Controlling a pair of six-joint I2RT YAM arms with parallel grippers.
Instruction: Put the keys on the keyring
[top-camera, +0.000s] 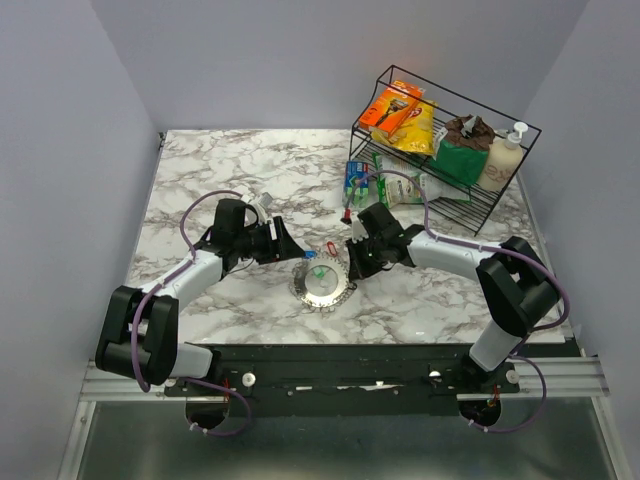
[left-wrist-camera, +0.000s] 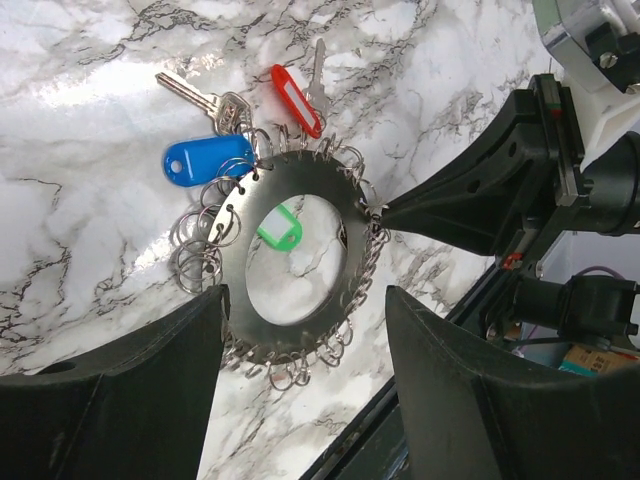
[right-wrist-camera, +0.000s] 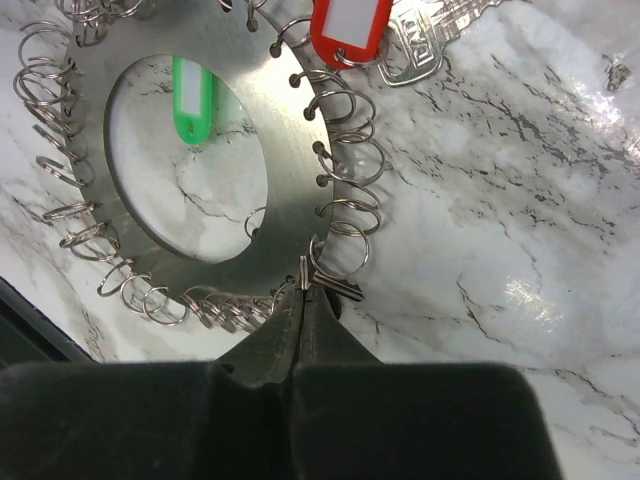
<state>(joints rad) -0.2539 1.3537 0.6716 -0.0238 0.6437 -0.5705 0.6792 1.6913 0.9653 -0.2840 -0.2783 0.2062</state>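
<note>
The keyring (top-camera: 322, 287) is a flat steel disc (left-wrist-camera: 300, 185) with a round hole and several small split rings round its rim (right-wrist-camera: 290, 130). It lies on the marble between both arms. A red-tagged key (left-wrist-camera: 297, 100) and a blue-tagged key (left-wrist-camera: 207, 160) hang at its far rim, and a green tag (left-wrist-camera: 280, 228) lies in the hole. My right gripper (right-wrist-camera: 305, 290) is shut on one split ring (right-wrist-camera: 305, 270) at the disc's edge. My left gripper (left-wrist-camera: 302, 295) hovers open by the disc's far left side, holding nothing.
A black wire rack (top-camera: 450, 150) with snack bags and a bottle stands at the back right. A blue-green packet (top-camera: 358, 178) lies in front of it. The table's front edge (left-wrist-camera: 390, 420) runs close to the disc.
</note>
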